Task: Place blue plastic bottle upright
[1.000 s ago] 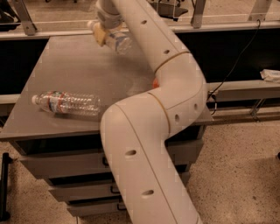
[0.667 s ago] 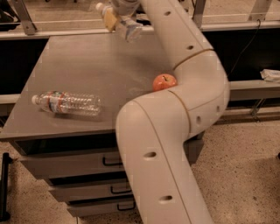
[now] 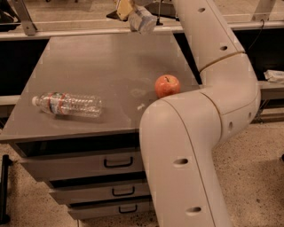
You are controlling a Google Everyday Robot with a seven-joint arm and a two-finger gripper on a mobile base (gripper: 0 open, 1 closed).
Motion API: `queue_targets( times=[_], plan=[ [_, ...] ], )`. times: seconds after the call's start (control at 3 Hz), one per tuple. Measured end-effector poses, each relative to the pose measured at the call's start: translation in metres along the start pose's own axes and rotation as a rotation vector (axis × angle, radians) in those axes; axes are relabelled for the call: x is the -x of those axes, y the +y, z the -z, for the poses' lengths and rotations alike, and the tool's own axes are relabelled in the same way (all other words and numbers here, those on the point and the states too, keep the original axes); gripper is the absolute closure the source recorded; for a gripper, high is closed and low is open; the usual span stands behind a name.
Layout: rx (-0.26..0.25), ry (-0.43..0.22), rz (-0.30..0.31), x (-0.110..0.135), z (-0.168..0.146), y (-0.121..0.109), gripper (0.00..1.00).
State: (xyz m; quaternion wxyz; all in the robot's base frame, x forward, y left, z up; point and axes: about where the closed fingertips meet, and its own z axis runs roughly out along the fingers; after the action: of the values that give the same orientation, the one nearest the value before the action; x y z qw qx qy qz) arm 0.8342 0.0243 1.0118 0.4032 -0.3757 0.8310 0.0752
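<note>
Grey desk (image 3: 111,66) carries a ribbed bottle (image 3: 66,104) lying on its side near the front left and an apple (image 3: 167,85) just beside my arm (image 3: 186,146). Above the far edge I see my tool (image 3: 132,11) clamped around the blue plastic bottle (image 3: 143,20), held tilted and clear of the surface

End effector (image 3: 131,9) at top edge, partly out of frame, blue plastic bottle (image 3: 143,21) blurred in its grip
</note>
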Motion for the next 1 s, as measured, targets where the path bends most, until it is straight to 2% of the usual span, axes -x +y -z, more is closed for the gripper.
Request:
queue_targets(
  times=[0.33,0.67,1.0],
  plan=[
    [0.038,-0.033,-0.011,-0.006,0.0,-0.004,1.0],
    [0.061,-0.054,-0.036,-0.031,0.017,-0.024,1.0],
    [0.045,-0.091,-0.067,-0.053,0.044,-0.051,1.0]
  ],
)
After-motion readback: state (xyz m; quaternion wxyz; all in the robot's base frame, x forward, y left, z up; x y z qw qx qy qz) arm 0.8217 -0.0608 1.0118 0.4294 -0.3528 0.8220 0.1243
